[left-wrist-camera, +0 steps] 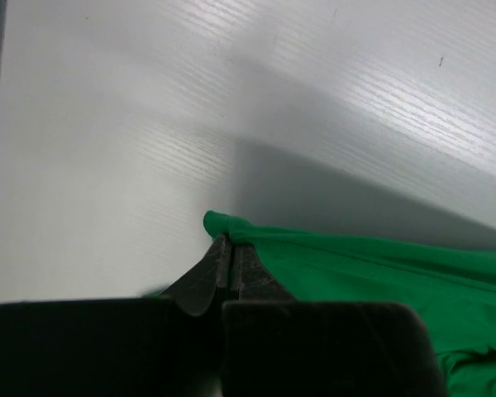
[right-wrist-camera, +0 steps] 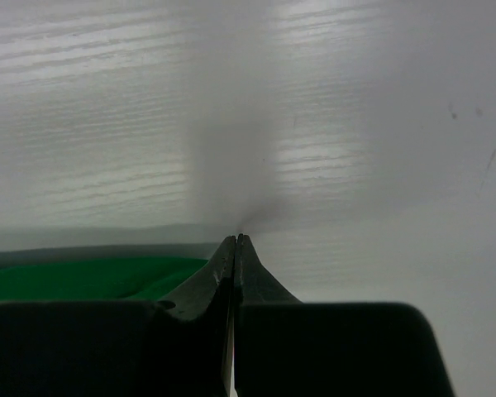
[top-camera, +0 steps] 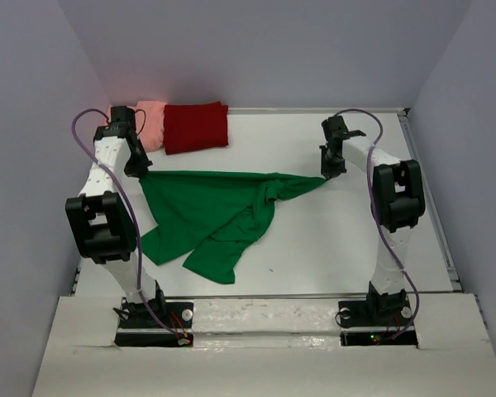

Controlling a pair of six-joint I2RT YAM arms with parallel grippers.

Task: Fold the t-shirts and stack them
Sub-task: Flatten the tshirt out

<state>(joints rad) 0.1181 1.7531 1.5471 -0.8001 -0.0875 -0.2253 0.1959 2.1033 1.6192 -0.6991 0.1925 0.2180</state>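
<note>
Behind left arm [top-camera: 107,161], pink shirt [top-camera: 153,122] (half hidden)

1. We see the dark red t-shirt [top-camera: 196,126] folded into a flat rectangle.
2. Salmon-pink t-shirt [top-camera: 153,122]: folded, touching the dark red t-shirt's left side, partly hidden.
3. Green t-shirt [top-camera: 207,219]: unfolded and rumpled, just in front of the dark red t-shirt. Its far edge is stretched taut and the rest drapes nearer.

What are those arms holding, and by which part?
The green t-shirt: the left end effector pinches its far-left corner, the right end effector its stretched right tip.
</note>
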